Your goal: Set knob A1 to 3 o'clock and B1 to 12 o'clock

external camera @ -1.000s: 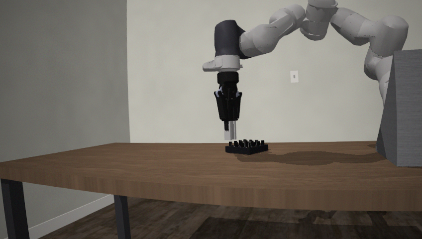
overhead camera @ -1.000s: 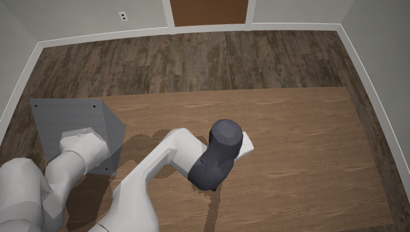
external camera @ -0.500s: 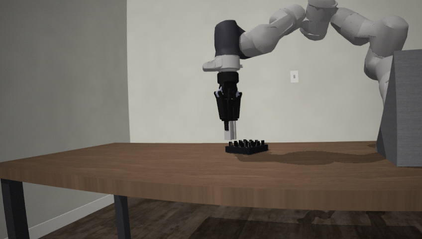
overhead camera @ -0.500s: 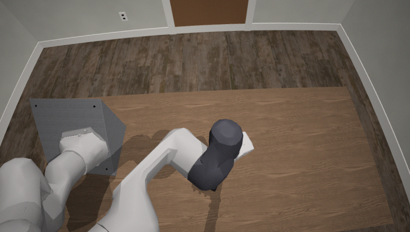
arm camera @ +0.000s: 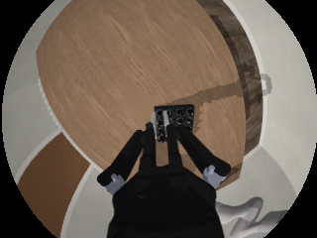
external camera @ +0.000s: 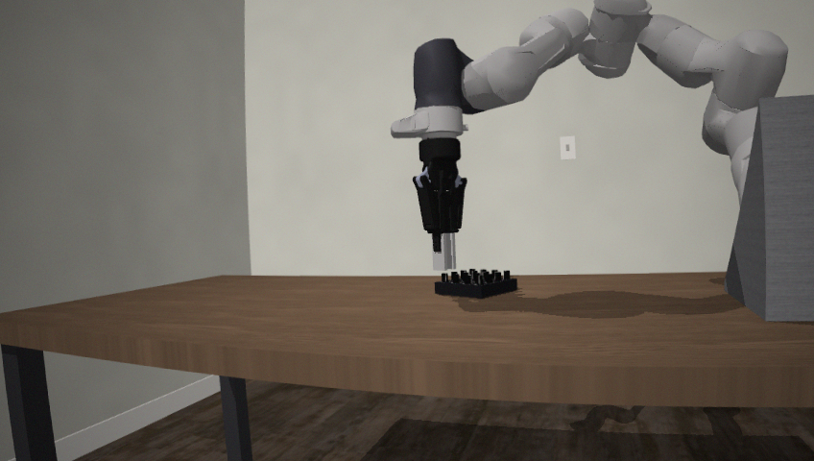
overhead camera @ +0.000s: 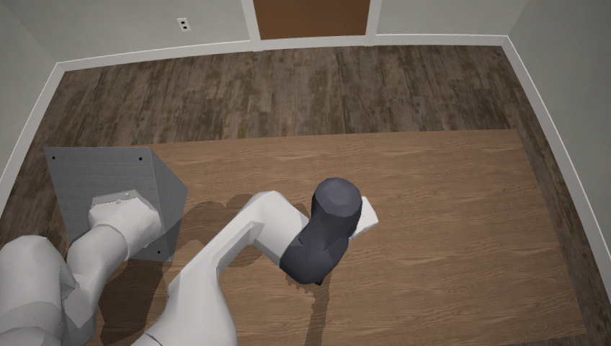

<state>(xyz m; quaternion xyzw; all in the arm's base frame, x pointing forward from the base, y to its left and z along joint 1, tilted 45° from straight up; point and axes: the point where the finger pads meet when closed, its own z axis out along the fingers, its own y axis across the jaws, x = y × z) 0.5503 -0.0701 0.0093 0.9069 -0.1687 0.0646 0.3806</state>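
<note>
Right now the gripper [external camera: 443,254] [arm camera: 159,116] is drawn nearly closed with nothing between its fingers, pointing down just above the knob box [external camera: 479,290] [arm camera: 174,106], which sits on the table [overhead camera: 429,214] [external camera: 343,336] [arm camera: 124,64]; the fingers cover part of the box in the wrist view. Overhead, the white arm [overhead camera: 199,278] [external camera: 505,74] and its dark wrist hide the box, and the knob settings are too small to read. Farther out, a grey slanted stand [overhead camera: 106,171] [external camera: 791,211] is well apart from the box, with a brown door [overhead camera: 313,19] [arm camera: 50,174] beyond the table.

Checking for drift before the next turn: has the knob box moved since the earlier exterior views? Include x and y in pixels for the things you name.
No. The knob box [external camera: 476,287] [arm camera: 174,115] sits at the same spot on the table under the gripper.
</note>
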